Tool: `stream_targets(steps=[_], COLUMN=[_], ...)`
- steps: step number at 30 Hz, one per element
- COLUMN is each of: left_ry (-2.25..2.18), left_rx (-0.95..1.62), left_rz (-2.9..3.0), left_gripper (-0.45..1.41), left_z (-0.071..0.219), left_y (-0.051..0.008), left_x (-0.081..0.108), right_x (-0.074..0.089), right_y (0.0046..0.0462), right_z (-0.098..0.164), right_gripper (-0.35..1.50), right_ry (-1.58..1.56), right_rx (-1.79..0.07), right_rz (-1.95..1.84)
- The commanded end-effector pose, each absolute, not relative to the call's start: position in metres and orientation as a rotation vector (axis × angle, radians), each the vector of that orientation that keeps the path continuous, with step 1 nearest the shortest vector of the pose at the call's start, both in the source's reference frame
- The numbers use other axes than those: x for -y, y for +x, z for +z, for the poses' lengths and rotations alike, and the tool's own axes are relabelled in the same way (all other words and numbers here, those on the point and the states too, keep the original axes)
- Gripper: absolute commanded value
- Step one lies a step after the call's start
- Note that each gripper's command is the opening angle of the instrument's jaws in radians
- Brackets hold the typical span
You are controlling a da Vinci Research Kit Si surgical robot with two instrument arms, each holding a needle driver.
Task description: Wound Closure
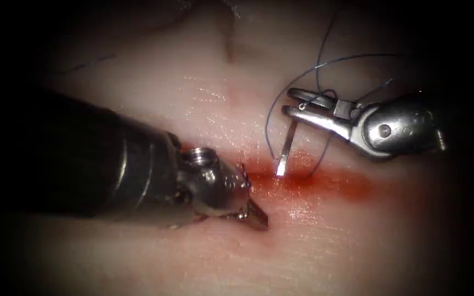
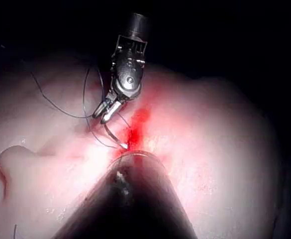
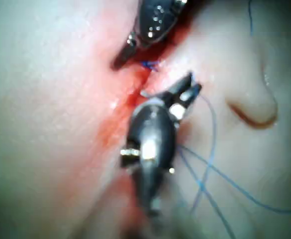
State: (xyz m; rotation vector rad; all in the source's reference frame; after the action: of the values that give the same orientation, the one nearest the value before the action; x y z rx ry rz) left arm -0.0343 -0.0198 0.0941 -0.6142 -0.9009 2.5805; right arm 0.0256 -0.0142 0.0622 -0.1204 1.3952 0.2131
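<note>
The cut (image 1: 325, 183) is a red band across the tissue (image 1: 204, 87). The curved needle (image 1: 285, 149) stands with its lower end in the cut near the cut's left end; its upper end lies just under the lower jaw of my right tool (image 1: 289, 102). That tool's jaws stand apart, holding nothing, with blue thread (image 1: 325, 63) looping around them. My left tool (image 1: 258, 218) has its jaws shut with nothing seen between them, the tip resting on the tissue just below the cut's left end. In the left wrist view the right tool (image 2: 105, 113) hovers over the needle (image 2: 114, 137).
Red fluid (image 1: 352, 189) stains the tissue along the cut. Loose thread (image 3: 210, 164) trails off behind the right tool. The left arm's thick dark shaft (image 1: 83, 159) covers the tissue on the left. A fold in the tissue (image 3: 254, 117) lies beyond the right tool.
</note>
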Motion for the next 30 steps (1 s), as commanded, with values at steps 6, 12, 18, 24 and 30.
stream_targets(steps=[6,12,18,24,30], left_ry=[-0.616,-0.617,-0.617,-0.617,-0.616], left_rx=[0.906,0.907,0.907,0.907,0.908], left_rz=[2.585,2.588,2.588,2.589,2.592], left_gripper=[-0.20,-0.20,-0.20,-0.22,-0.22], left_z=[0.0951,0.0953,0.0953,0.0954,0.0960], left_y=[-0.0345,-0.0342,-0.0342,-0.0341,-0.0340], left_x=[0.0204,0.0203,0.0203,0.0203,0.0205], right_x=[0.0149,0.0152,0.0153,0.0149,0.0148], right_y=[0.0266,0.0269,0.0270,0.0267,0.0267], right_z=[0.0625,0.0624,0.0623,0.0620,0.0618], right_gripper=[-0.35,-0.35,-0.35,-0.35,-0.35], right_ry=[-0.091,-0.059,-0.039,-0.028,-0.015], right_rx=[-1.412,-1.424,-1.432,-1.435,-1.432], right_rz=[0.226,0.240,0.256,0.261,0.278])
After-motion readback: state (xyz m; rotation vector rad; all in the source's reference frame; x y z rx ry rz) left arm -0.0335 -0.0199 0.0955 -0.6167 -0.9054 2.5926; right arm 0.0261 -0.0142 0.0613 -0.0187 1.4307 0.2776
